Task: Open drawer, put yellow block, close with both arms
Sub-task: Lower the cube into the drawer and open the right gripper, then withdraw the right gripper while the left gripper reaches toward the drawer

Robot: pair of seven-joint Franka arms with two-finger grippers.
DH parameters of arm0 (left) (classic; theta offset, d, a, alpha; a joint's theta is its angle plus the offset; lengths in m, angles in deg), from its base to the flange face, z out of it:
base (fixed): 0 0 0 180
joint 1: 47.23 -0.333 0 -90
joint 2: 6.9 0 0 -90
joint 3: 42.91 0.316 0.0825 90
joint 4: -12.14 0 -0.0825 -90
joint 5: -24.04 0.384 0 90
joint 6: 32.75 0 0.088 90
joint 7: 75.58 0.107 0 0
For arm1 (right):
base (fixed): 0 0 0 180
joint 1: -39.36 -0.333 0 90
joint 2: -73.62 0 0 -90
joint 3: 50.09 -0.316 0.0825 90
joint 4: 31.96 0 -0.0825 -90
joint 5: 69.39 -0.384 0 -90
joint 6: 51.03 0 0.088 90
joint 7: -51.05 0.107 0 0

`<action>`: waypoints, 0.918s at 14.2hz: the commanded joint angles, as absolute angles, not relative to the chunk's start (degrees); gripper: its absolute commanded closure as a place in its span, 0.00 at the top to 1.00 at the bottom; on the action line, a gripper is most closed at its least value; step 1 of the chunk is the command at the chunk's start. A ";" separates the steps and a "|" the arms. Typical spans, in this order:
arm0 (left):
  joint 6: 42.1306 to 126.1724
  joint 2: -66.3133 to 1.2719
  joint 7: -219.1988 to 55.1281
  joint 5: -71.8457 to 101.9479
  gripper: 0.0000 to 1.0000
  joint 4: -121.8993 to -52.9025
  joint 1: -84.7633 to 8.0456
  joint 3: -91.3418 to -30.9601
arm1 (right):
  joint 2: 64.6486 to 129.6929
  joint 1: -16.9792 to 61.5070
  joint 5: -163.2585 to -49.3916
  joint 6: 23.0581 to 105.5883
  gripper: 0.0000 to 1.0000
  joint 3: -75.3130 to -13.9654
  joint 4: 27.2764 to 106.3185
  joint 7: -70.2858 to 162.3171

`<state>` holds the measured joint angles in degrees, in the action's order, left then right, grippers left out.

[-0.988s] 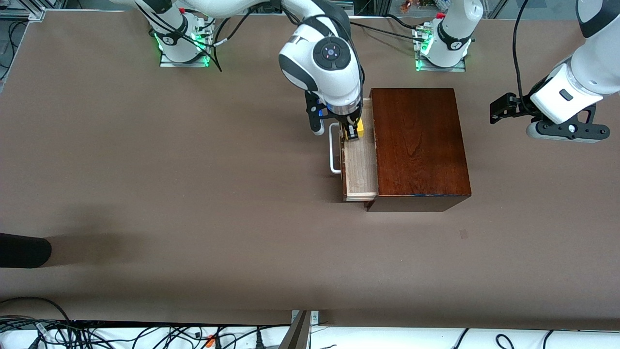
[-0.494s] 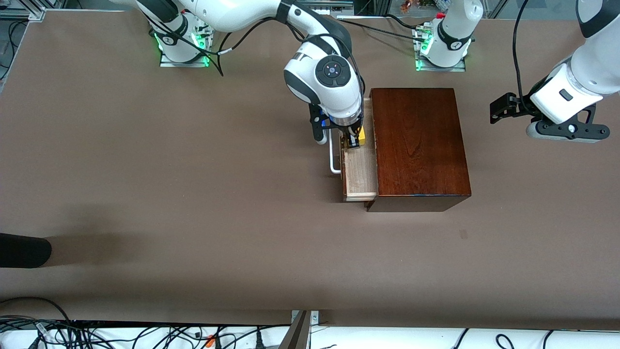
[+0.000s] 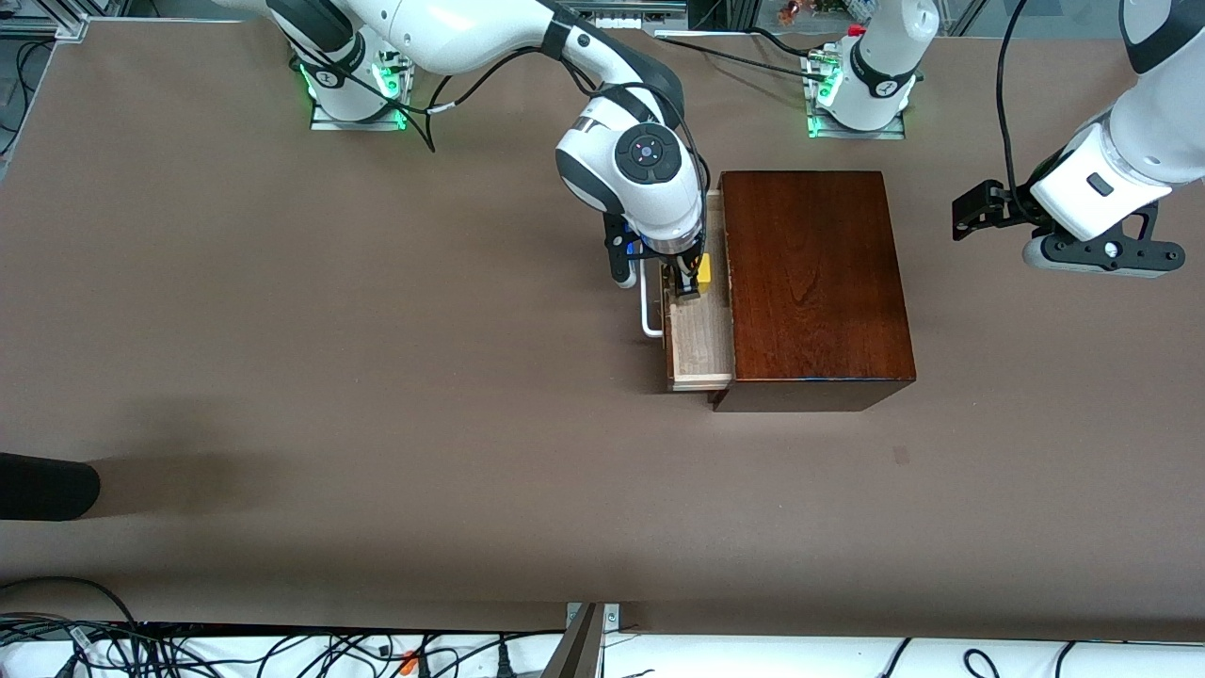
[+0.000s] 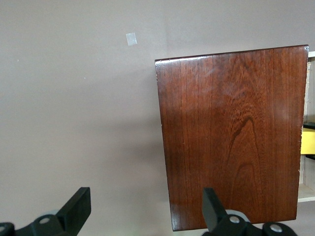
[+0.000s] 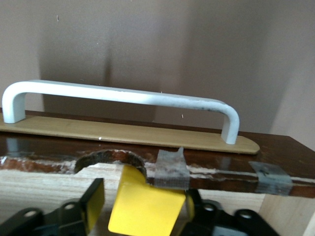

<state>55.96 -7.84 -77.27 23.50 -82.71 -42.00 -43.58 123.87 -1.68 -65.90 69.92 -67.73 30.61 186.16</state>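
The reddish-brown box (image 3: 810,282) stands mid-table with its drawer (image 3: 701,344) pulled out toward the right arm's end, white handle (image 3: 650,301) outermost. My right gripper (image 3: 690,282) is down in the drawer tray, opening to release the yellow block (image 3: 702,271). In the right wrist view the block (image 5: 145,206) sits tilted between the fingers (image 5: 96,196), just inside the dark drawer front (image 5: 49,147) and the handle (image 5: 123,96). My left gripper (image 3: 960,215) hangs open and empty over the table at the left arm's end; its wrist view (image 4: 146,201) shows the box top (image 4: 231,137) and a sliver of the block (image 4: 308,140).
A small tape mark (image 3: 901,455) lies on the table nearer the front camera than the box. A dark object (image 3: 42,485) juts in at the table edge at the right arm's end. Cables run along the near edge.
My right gripper has come down with the yellow block into the drawer tray, shifting slightly toward the front camera. The left arm has not moved.
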 commanded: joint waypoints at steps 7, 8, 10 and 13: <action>54.70 -7.16 -75.76 22.90 1.00 -82.26 -42.14 -43.35 | 117.76 2.34 -69.99 52.70 1.00 -67.75 22.44 187.02; 54.18 -7.16 -75.67 22.90 1.00 -82.17 -42.14 -43.35 | 115.91 4.27 -71.14 50.50 1.00 -67.75 22.44 184.32; 53.48 -7.16 -75.67 23.16 1.00 -81.39 -42.14 -43.61 | 112.48 7.44 -71.94 44.54 1.00 -67.67 22.53 176.25; 52.25 -6.72 -72.88 23.16 1.00 -80.94 -41.61 -44.14 | 107.56 12.18 -71.94 34.70 1.00 -67.14 23.06 160.88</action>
